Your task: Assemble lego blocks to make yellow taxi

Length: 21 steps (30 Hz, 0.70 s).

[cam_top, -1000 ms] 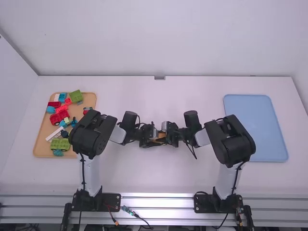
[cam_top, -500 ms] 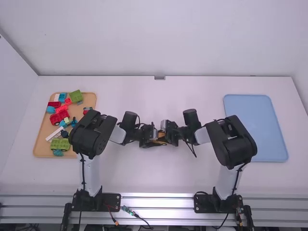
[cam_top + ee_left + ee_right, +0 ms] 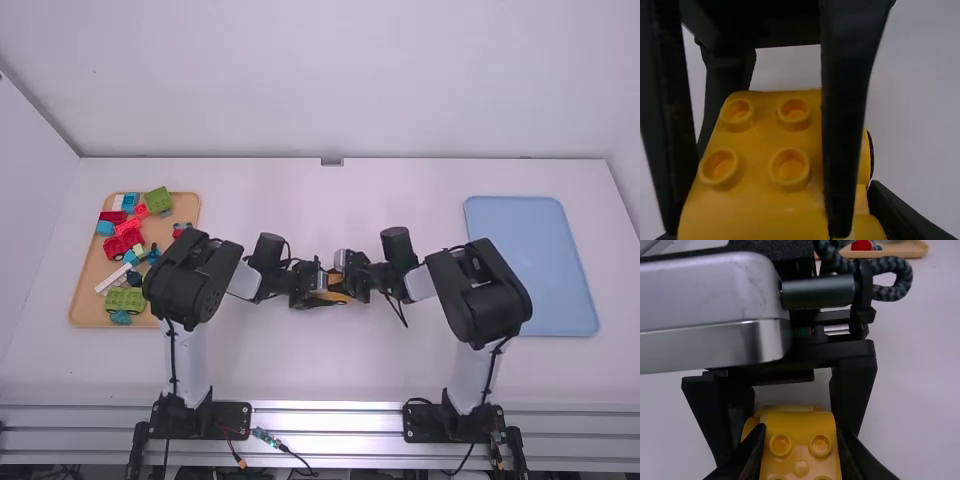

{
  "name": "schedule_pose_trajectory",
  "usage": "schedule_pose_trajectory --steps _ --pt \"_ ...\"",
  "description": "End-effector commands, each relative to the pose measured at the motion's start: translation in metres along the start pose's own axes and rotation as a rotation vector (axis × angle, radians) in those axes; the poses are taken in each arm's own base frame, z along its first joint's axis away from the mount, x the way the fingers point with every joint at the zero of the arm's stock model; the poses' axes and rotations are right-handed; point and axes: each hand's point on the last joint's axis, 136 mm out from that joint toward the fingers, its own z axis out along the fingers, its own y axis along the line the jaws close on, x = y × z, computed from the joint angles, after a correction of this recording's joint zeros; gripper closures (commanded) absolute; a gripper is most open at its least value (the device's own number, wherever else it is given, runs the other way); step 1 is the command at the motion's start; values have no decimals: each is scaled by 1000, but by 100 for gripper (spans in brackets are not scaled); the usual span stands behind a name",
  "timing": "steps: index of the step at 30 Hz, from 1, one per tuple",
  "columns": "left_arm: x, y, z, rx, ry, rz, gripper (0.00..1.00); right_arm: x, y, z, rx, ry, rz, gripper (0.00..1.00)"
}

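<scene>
Right wrist view: left gripper (image 3: pixel 327 291) and right gripper (image 3: pixel 343 282) each pinch yellow blocks (image 3: pixel 800 432) between their fingers.

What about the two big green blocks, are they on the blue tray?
No, the green blocks lie on the wooden tray.

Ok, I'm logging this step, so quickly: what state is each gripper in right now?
Left gripper: closed, holding yellow blocks.
Right gripper: closed too, also gripping yellow blocks.
</scene>
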Motion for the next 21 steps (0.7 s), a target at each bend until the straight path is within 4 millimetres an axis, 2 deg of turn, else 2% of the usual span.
schedule_pose_trajectory --steps 1,6,11,21 --pt "4 2 -1 -19 37 24 82 16 8 2 -1 22 74 100" --pt "4 4 0 -23 40 27 82 17 11 2 -5 22 80 100" --pt "4 7 -2 -31 41 12 82 9 16 1 -41 -21 92 100" --pt "3 10 -2 -36 40 17 83 22 18 -4 -13 16 125 100"
